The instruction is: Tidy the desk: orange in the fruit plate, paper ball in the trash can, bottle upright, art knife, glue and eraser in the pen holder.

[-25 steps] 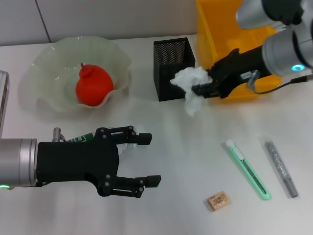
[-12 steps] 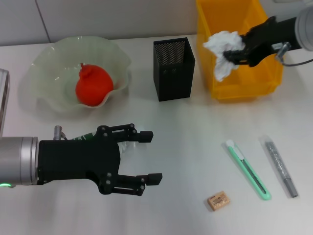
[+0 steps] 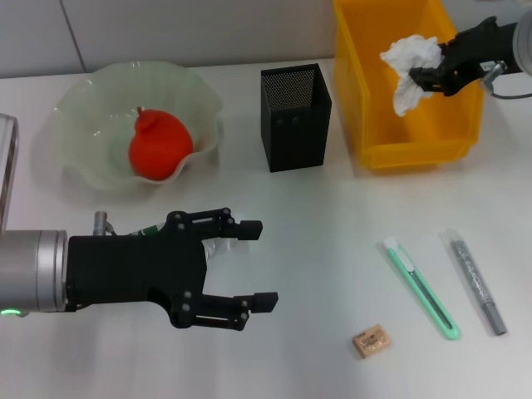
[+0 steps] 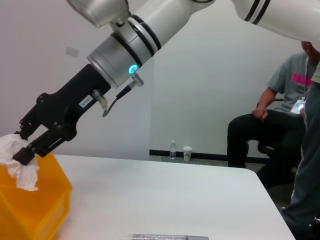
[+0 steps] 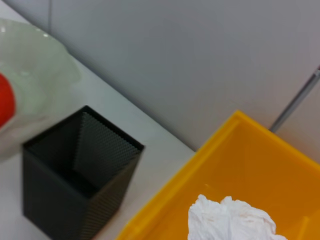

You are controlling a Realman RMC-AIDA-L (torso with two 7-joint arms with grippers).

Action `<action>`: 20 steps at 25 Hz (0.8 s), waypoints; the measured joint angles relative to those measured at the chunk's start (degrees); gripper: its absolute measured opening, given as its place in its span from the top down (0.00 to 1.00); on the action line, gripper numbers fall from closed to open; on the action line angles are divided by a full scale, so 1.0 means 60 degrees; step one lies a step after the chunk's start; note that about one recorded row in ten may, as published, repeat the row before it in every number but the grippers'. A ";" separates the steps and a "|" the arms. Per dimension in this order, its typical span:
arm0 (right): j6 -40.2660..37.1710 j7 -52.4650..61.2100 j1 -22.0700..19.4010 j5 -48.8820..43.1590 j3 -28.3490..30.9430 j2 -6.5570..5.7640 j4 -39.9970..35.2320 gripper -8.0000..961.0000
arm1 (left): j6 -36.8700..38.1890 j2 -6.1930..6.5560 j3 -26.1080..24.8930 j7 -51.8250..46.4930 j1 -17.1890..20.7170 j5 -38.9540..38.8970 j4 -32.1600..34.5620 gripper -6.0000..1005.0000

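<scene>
At the far left, the red-orange roundish orange (image 3: 159, 145) sits inside the pale green translucent fruit plate (image 3: 83, 104) with its wavy rim. In front of it the black left gripper (image 3: 252, 264) hangs over the white surface (image 3: 316, 233) with its fingers spread wide and nothing between them; the clear plastic bottle with the green label (image 3: 143, 233) lies on its side, mostly hidden under that gripper. The square black mesh pen holder (image 3: 295, 116) stands upright at centre rear, between the plate and the bright yellow rectangular trash can (image 3: 391, 154), close to the can but apart from it. Above the can's opening, the right gripper (image 3: 422, 73) is closed on the crumpled white paper ball (image 3: 410, 62), which hangs inside the can's outline. Nearer the front right lie the small tan eraser (image 3: 371, 342), a green-and-white art knife (image 3: 421, 288) and a grey glue stick (image 3: 477, 282), all apart from one another. A pale wall backs the surface; the left wrist view shows a seated person (image 4: 272, 120) beyond its far edge.
</scene>
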 joint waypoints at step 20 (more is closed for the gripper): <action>0.1878 -0.0462 0.0416 -0.0346 0.0339 -0.0011 0.1540 0.49 | -0.0044 -0.0001 0.0013 0.0000 -0.0015 0.0002 -0.0023 0.16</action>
